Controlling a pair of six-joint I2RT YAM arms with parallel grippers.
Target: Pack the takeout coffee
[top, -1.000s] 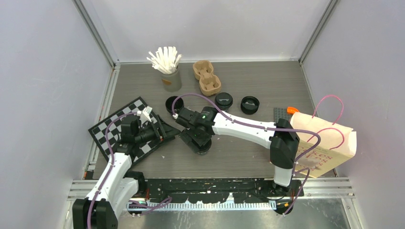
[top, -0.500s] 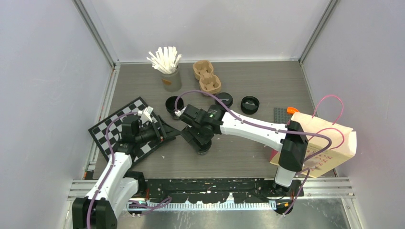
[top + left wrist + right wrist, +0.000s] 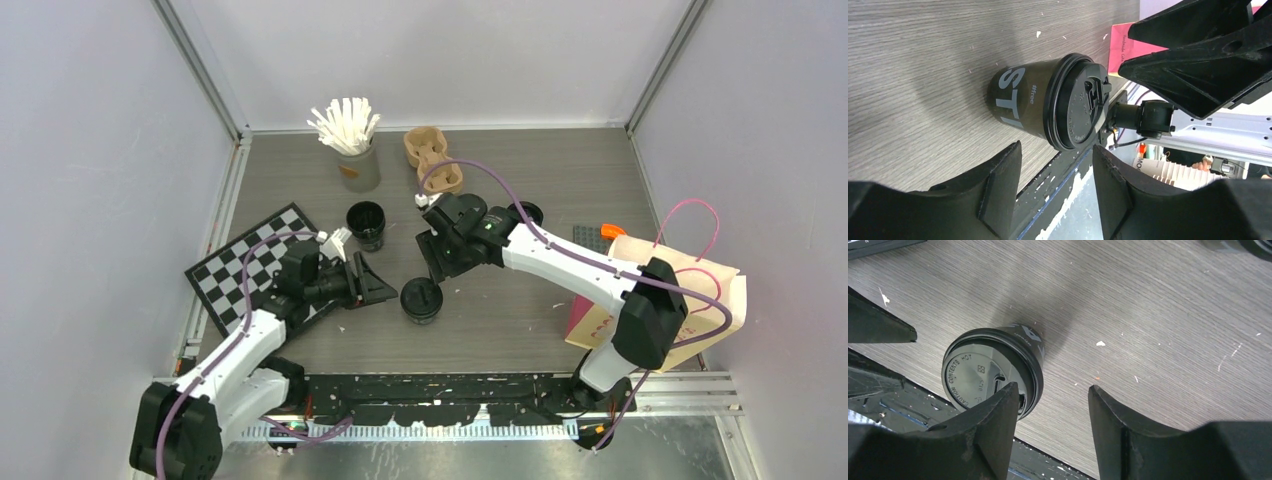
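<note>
Well, the lidded coffee cup (image 3: 422,300) stands upright on the wood-grain surface (image 3: 500,330) near the front edge. Its black lid (image 3: 979,377) is seated all round as far as both wrist views show (pale lettering on the side faces the left wrist camera). The left hand (image 3: 383,290) is just beside it on the left, fingers spread, with the cup ahead of the gap and not touched. The right hand (image 3: 441,268) hangs just behind and above the cup, fingers also spread, with bare surface and an edge of the lid showing between them; neither hand holds anything. Farther back an open cup (image 3: 367,222) stands without a lid, and a black round piece (image 3: 530,212) shows past the right arm (cup or lid, I cannot tell). The brown cup carrier (image 3: 433,160) at the back looks empty in both wells, and the paper bag (image 3: 690,300) sits at the right edge, well apart. By my reckoning one coffee is capped and nothing is packed yet: the open cup wants a lid, then the cups want seating in the carrier or bag.
</note>
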